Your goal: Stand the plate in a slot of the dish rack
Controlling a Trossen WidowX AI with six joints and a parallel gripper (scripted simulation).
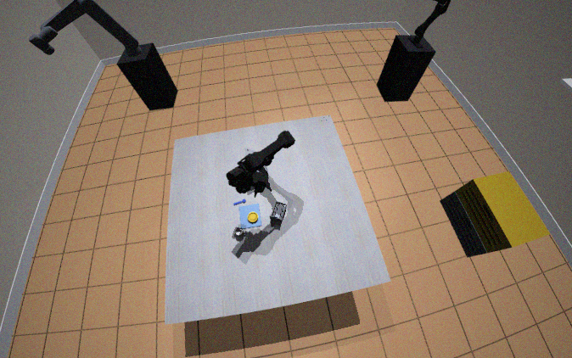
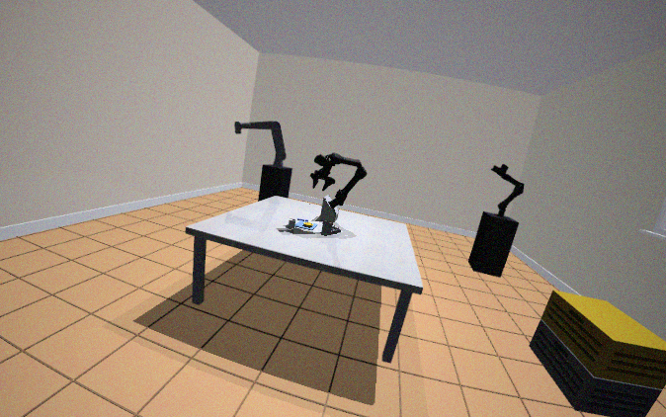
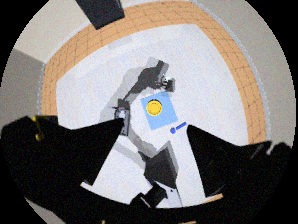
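Observation:
The small round yellow plate (image 1: 253, 217) (image 2: 307, 224) (image 3: 154, 107) lies flat on a light blue square mat (image 1: 244, 209) (image 3: 168, 119). The dark grey dish rack (image 1: 278, 210) (image 2: 326, 228) (image 3: 123, 119) stands beside the mat, to its right in the top view and to its left in the wrist view. Its slots are too small to make out clearly. My gripper (image 1: 263, 192) (image 2: 320, 188) (image 3: 155, 124) is open and empty, fingers pointing down, high above the table. It is apart from both plate and rack.
A blue spoon-like utensil (image 1: 239, 203) (image 3: 179, 127) lies beside the mat. A small grey cup-like object (image 1: 238, 232) (image 2: 291, 223) (image 3: 167, 84) stands near the mat's opposite edge. The arm's shadow falls across the table (image 1: 204, 271) (image 2: 375, 257). Two other arms stand on black pedestals beyond the table.

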